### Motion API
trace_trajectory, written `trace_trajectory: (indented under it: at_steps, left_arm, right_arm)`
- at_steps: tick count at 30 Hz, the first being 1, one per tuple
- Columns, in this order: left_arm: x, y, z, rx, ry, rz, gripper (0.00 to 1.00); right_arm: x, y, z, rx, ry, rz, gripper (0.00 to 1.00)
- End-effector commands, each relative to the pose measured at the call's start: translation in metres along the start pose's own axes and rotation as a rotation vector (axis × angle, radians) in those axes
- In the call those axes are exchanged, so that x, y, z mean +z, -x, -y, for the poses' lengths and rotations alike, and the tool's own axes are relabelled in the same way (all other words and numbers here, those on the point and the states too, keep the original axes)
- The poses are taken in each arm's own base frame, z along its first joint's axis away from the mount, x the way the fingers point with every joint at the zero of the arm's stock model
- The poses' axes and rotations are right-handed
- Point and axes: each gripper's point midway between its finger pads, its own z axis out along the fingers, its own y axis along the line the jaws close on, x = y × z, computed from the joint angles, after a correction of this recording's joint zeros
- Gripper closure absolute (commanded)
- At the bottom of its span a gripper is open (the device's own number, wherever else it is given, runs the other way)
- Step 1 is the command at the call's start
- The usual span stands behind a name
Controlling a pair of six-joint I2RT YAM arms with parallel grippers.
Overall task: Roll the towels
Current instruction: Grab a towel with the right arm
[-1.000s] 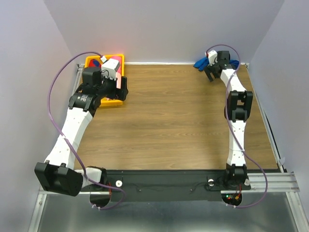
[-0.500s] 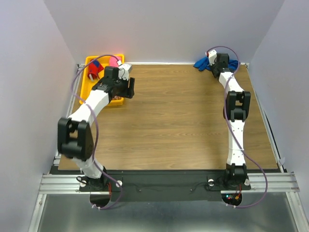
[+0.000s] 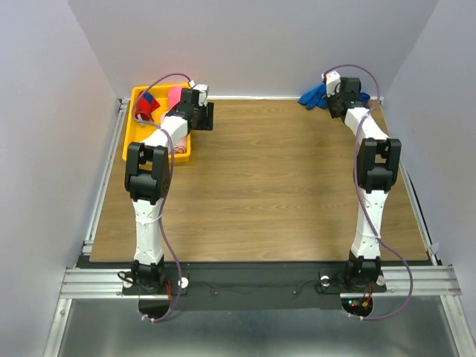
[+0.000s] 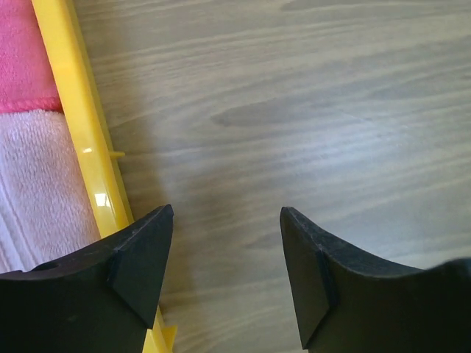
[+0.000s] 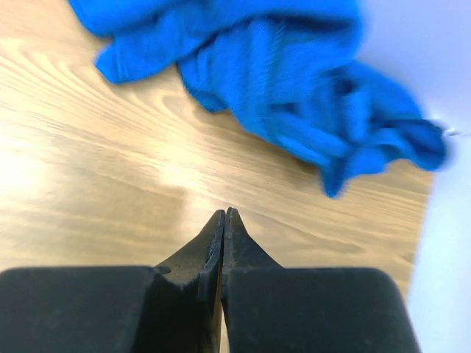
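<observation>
While blue towel lies bunched in far right corner of counter, right jaws pressed together, empty, just short; left jaws wide beside yellow tray holding pink towels, probably to fetch one.

A yellow tray sits at the far left corner of a brown wood-grain surface, its long side running along the surface's left edge. A red item lies in the tray's far end. Pale walls enclose three sides; a metal rail runs along the near edge.
</observation>
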Motion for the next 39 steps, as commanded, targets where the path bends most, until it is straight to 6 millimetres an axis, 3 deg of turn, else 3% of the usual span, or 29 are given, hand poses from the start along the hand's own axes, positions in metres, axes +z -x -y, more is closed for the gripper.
trace_trajectory:
  at_steps: [1,5,8,9,10,11,12,16,17,18,27,30,32,33,35,36,38,39]
  left_arm:
    - [0.006,0.025,-0.03,-0.06,0.112,0.052,0.3]
    - [0.016,0.018,-0.052,-0.095,0.131,0.026,0.3]
    - [0.016,0.017,-0.055,-0.103,0.103,0.016,0.3]
    - [0.014,0.018,-0.055,-0.093,0.1,0.016,0.3]
    - [0.014,0.018,-0.055,-0.088,0.1,0.015,0.3]
    - [0.013,0.018,-0.056,-0.083,0.1,0.015,0.29]
    - [0.012,0.019,-0.057,-0.075,0.104,0.015,0.29]
    - [0.011,0.018,-0.065,-0.064,0.126,0.006,0.29]
    - [0.01,0.019,-0.069,-0.067,0.131,0.005,0.29]
    - [0.01,0.021,-0.071,-0.067,0.136,0.007,0.29]
    - [0.022,0.023,-0.108,-0.13,0.18,0.01,0.29]
    - [0.025,0.029,-0.119,-0.154,0.196,0.031,0.28]
    - [0.026,0.032,-0.132,-0.166,0.238,0.044,0.28]
    - [0.025,0.033,-0.134,-0.174,0.242,0.046,0.28]
    - [0.022,0.039,-0.139,-0.174,0.249,0.058,0.28]
    - [0.02,0.04,-0.142,-0.174,0.256,0.063,0.28]
    - [0.015,0.048,-0.14,-0.172,0.23,0.075,0.26]
    - [0.011,0.053,-0.128,-0.158,0.16,0.076,0.21]
  right_arm:
    - [-0.063,0.068,0.02,0.019,0.007,0.179,0.99]
    - [-0.073,0.064,0.021,-0.001,-0.002,0.163,0.99]
    - [-0.065,0.073,0.049,-0.003,-0.122,0.155,0.65]
    - [-0.047,0.055,0.053,-0.005,-0.151,0.109,0.31]
    - [-0.038,0.05,0.055,-0.009,-0.16,0.096,0.19]
    - [-0.036,0.059,0.063,-0.026,-0.183,0.116,0.11]
    - [-0.016,0.041,0.057,-0.043,-0.169,0.081,0.03]
    - [0.015,0.032,0.052,-0.101,-0.159,0.074,0.01]
    - [0.016,0.042,0.059,-0.106,-0.185,0.097,0.01]
    - [0.029,0.03,0.055,-0.108,-0.182,0.078,0.01]
    - [0.056,0.021,0.058,-0.083,-0.254,0.113,0.04]
    - [0.062,0.019,0.058,-0.091,-0.269,0.128,0.1]
    - [0.065,0.022,0.06,-0.094,-0.282,0.148,0.26]
    - [0.068,0.021,0.057,-0.097,-0.274,0.151,0.43]
    - [0.068,0.022,0.056,-0.102,-0.268,0.156,0.64]
    - [0.066,0.023,0.056,-0.106,-0.265,0.158,0.8]
    - [0.06,0.026,0.057,-0.116,-0.259,0.157,0.99]
    - [0.056,0.027,0.055,-0.132,-0.244,0.156,0.99]
